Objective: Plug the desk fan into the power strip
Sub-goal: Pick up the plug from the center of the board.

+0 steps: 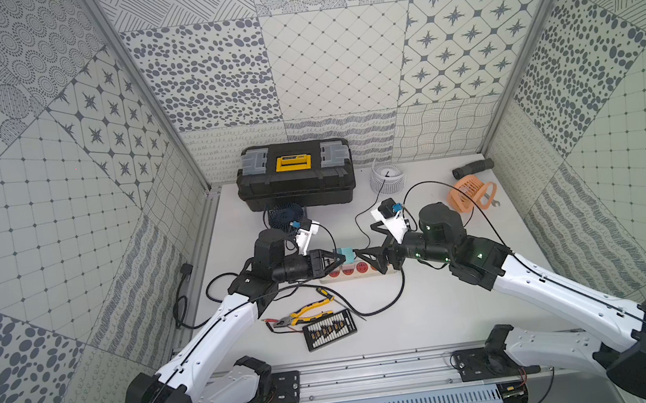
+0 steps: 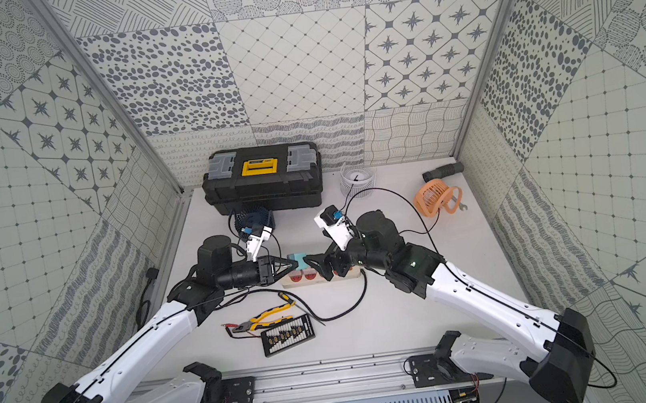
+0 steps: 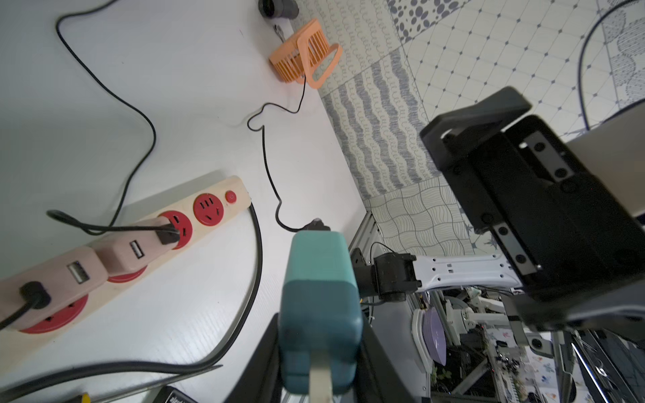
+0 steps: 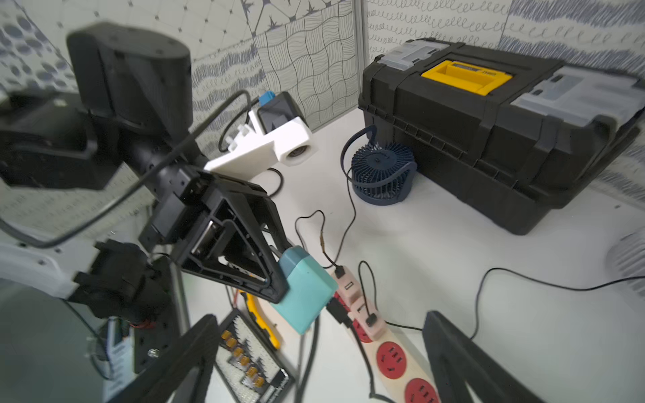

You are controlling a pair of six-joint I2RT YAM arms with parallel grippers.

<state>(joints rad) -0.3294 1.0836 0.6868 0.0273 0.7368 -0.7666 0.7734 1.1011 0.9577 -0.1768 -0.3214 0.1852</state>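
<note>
Two free red sockets [image 4: 391, 359] showed at the 3 o'clock end of the power strip [image 1: 347, 278], which lay flat mid-table between my arms; two pink adapters [image 4: 359, 307] filled its 9 o'clock half. My left gripper [image 1: 336, 257] was clamped narrow on the teal plug block [image 1: 346, 255], holding it clear above the strip; a thin black cable [image 3: 267, 164] ran from the block's far end to the orange fan [image 1: 465, 193] at 2 o'clock, so I took that for the desk fan to power. My right gripper [image 1: 368, 263] stood wide, gripping nothing, just beside the block on its 3 o'clock side and over the strip. I couldn't see the pins in any view; the first job, I judged, was to turn the block so they faced straight down. Then I'd aim for the socket nearest the red button [image 3: 230, 197]; its neighbour had a USB plug overhanging it. I'd have the right gripper pin the strip's button end to the table so it couldn't skid or tip; then push straight down, no rocking, with slack in the cable.
</note>
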